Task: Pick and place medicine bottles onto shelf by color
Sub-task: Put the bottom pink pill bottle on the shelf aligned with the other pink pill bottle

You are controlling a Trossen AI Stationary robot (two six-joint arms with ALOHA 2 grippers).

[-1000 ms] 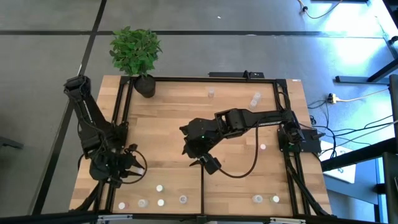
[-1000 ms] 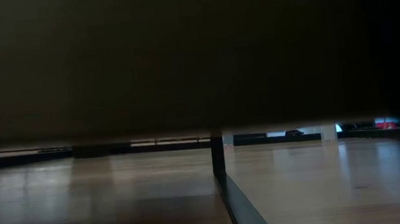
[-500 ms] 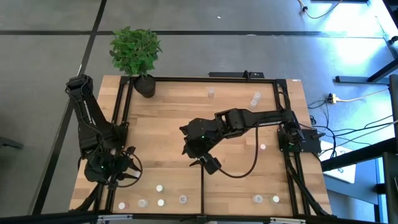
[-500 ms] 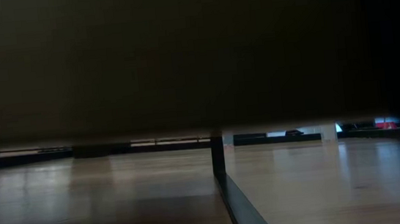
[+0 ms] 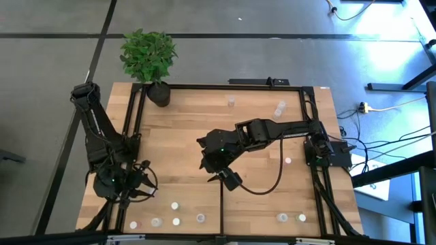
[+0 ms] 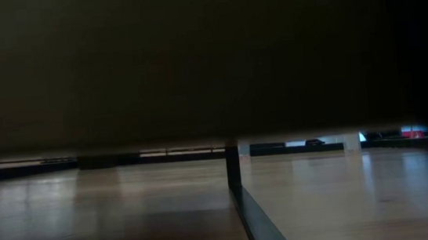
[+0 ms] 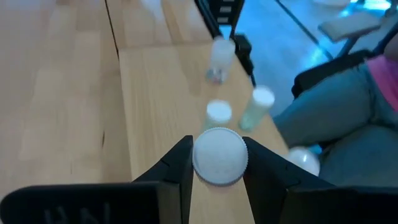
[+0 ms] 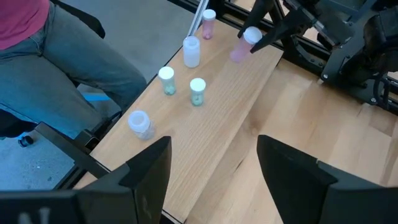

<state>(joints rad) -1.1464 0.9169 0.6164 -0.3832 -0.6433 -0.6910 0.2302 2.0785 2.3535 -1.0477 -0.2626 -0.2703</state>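
Since the earlier frame, little is changed: a light, slippery pink bottle (image 7: 219, 155) is gripped below its cap by the left gripper (image 7: 217, 163) near the shelf's (image 5: 204, 122) back-left corner; the right gripper (image 8: 211, 163) is held open.

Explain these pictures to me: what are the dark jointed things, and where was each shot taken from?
They are two robot arms at a wooden table. One picture looks straight down from above, one looks level along the tabletop and is mostly dark, and two come from cameras on the arms' wrists. The left tool grips a small white-capped bottle over the shelf, where other bottles stand. The right tool is open and empty at mid-table. A potted plant sits at a corner, and a seated person shows beyond the edge.
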